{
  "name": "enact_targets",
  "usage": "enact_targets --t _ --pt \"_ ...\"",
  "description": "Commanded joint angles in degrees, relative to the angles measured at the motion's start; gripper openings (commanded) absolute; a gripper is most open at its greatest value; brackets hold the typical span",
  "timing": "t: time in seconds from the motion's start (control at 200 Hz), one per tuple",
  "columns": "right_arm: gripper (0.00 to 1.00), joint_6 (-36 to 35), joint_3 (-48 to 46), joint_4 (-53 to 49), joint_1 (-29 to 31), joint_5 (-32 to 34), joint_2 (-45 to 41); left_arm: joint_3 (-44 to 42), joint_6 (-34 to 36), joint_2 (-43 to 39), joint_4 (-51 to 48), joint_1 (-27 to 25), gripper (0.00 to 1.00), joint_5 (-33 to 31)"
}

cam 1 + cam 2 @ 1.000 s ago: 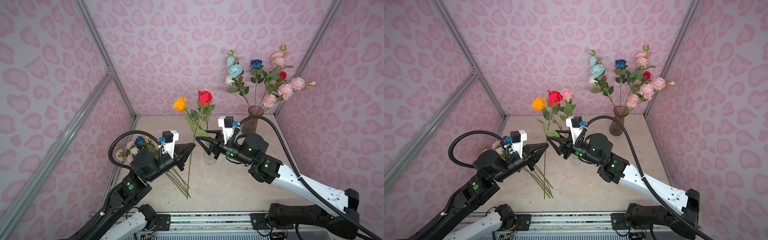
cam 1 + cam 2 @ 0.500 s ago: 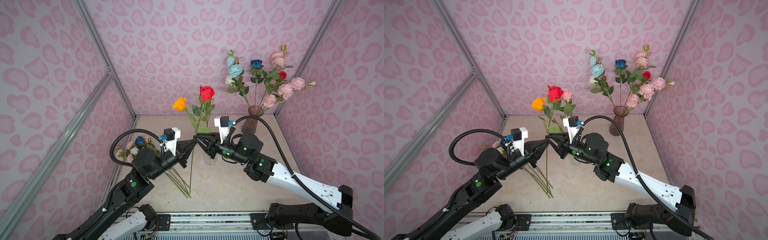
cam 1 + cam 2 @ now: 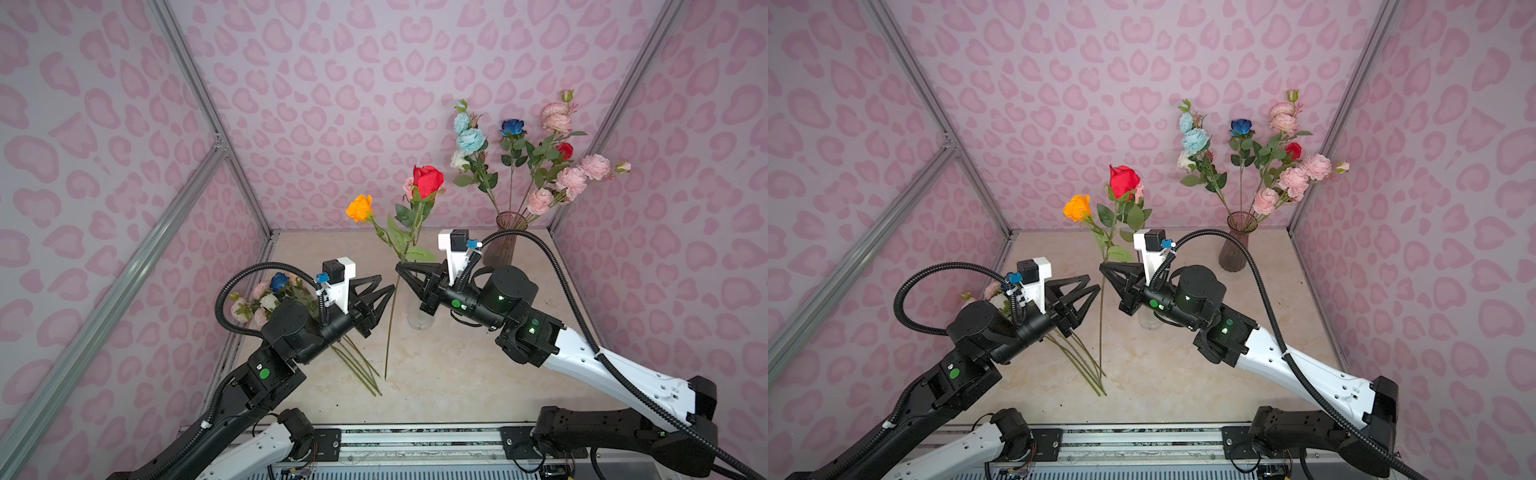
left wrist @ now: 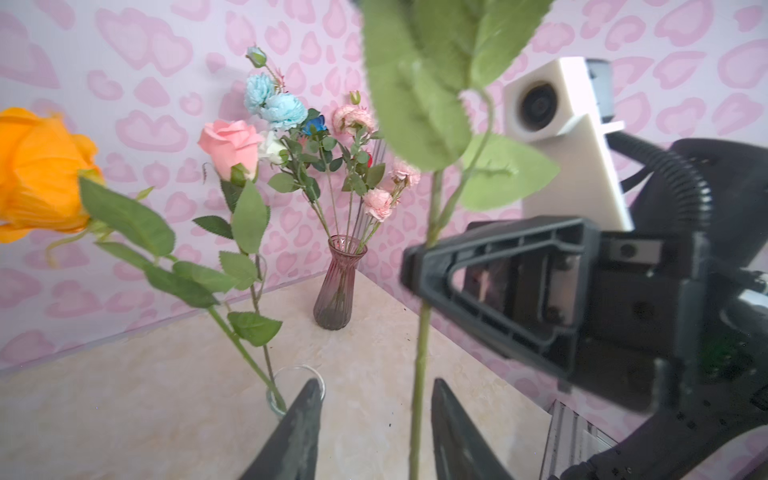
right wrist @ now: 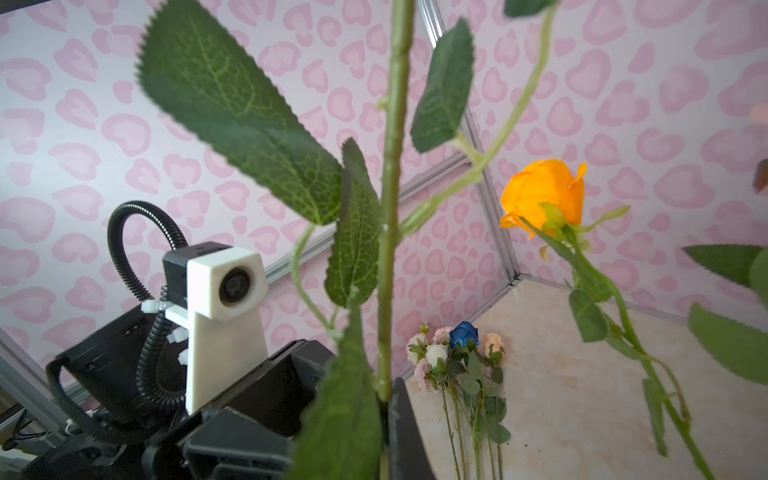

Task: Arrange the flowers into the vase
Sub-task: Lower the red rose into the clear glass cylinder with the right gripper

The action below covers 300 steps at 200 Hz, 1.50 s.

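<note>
The desk (image 3: pixel 457 374) holds two vases. A purple vase (image 3: pixel 1230 259) stands at the far right corner and is already full of blooms. A clear vase (image 3: pixel 419 321) stands near the middle with an orange rose (image 3: pixel 360 208) and a pink rose (image 4: pixel 228 145) in it. The loose flowers (image 5: pixel 457 353) lie along the left edge, stems pointing to the near edge.

The red rose (image 3: pixel 428 181) is in the air between the two arms. Its long stem is close to upright, head high toward the far wall and foot low on the near side of the clear vase. I cannot tell whether the foot touches the desk.

The right end effector (image 3: pixel 399 266) is clamped on the stem just under the lowest leaf. Both vases lie on its side: the clear one just below and behind it, the purple one well beyond toward the far right corner. The right arm is therefore the nearer one for either. Its forearm rises from the near right corner, and its wrist is level with the fingers aimed at the left edge.

The left end effector (image 3: pixel 386 282) faces it from the left, a little lower on the stem. Its fingers (image 4: pixel 299 432) are parted, with the stem running between them and apparently free of both.

To enter either vase, the foot probably has to be lifted above the rim first. Which vase is meant is not clear.
</note>
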Motion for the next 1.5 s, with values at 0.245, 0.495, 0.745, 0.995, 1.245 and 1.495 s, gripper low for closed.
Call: enact_targets --t 0.245,0.495,0.745,0.995,1.245,1.495 --pt "0.05 -13.54 1.11 -2.22 -8.4 19.45 -7.36 -14.95 -22.76 -10.4 -9.64 0.18 0.54 -39.16" --pt "0.03 -7.39 3.63 5.28 -20.77 18.67 -1.69 -16.36 -26.39 -9.41 -10.44 0.23 0.55 -39.84" --pt "0.03 -5.96 6.39 5.45 -23.5 16.28 5.47 -14.21 -25.85 -6.28 -11.46 0.33 0.55 -38.45" --pt "0.03 -4.5 1.05 5.72 -23.08 15.04 7.87 -15.19 -26.11 -7.02 -12.07 0.38 0.56 -38.59" --pt "0.05 -7.78 -2.16 1.88 -18.48 14.76 11.47 -15.2 -25.67 -5.92 -11.95 0.57 0.56 -38.87" --pt "0.17 -5.53 -7.71 4.37 -15.17 17.07 13.2 -15.12 -26.43 -4.04 -12.0 0.69 0.56 -37.93"
